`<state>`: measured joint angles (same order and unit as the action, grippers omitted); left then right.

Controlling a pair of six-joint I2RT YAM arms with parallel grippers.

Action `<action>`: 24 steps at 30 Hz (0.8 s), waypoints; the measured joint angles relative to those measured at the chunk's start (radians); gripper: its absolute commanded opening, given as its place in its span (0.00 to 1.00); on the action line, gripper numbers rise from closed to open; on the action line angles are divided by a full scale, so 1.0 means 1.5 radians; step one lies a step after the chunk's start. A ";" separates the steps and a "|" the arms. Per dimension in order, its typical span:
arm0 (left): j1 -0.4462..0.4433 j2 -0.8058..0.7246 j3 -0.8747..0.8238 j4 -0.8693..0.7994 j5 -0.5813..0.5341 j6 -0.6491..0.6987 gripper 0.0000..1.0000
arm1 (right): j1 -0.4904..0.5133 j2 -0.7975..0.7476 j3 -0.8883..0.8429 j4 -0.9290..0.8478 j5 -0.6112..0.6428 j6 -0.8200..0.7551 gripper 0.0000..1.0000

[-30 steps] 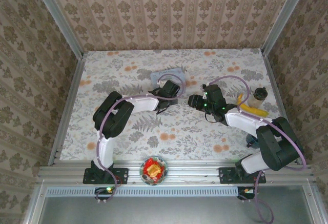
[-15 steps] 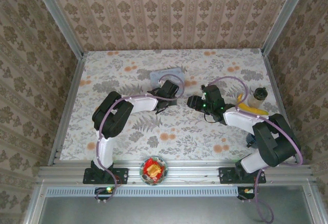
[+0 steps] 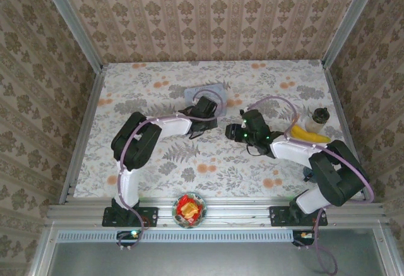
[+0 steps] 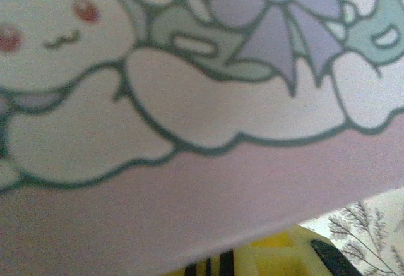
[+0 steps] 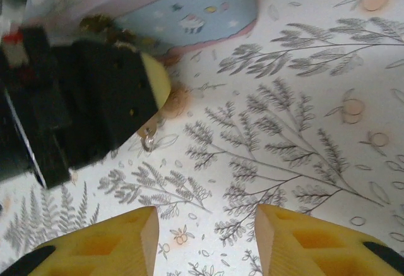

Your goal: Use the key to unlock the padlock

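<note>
Your right gripper [image 5: 203, 218] sits open a little way from the pale blue rectangular cartoon-printed tin [image 5: 202, 4], can't tell if the left gripper [image 3: 207, 107] is clamped, so creep in slowly.

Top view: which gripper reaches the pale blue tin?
The left gripper, at the near edge of the tin; the right gripper stands apart, jaws open.

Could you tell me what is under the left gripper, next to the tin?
A small metal ring pokes out below the yellow fingertip of the left gripper. Whatever the ring is attached to is covered by the gripper's black body.
</note>
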<state>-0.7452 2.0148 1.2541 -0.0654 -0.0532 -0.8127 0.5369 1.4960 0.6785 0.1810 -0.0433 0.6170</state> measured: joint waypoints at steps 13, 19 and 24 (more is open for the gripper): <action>0.006 -0.023 -0.003 -0.050 0.160 -0.159 0.00 | 0.114 0.023 0.000 -0.003 0.130 -0.099 0.42; 0.013 -0.028 -0.003 -0.056 0.191 -0.176 0.00 | 0.122 0.037 0.012 -0.004 0.139 -0.130 0.40; 0.014 -0.029 -0.003 -0.056 0.205 -0.182 0.00 | 0.141 0.064 0.050 -0.016 0.153 -0.160 0.37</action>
<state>-0.7238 1.9717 1.2503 -0.1493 0.2550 -1.0859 0.7490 1.5925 0.7532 0.1577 0.1856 0.3771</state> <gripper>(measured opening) 0.177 0.382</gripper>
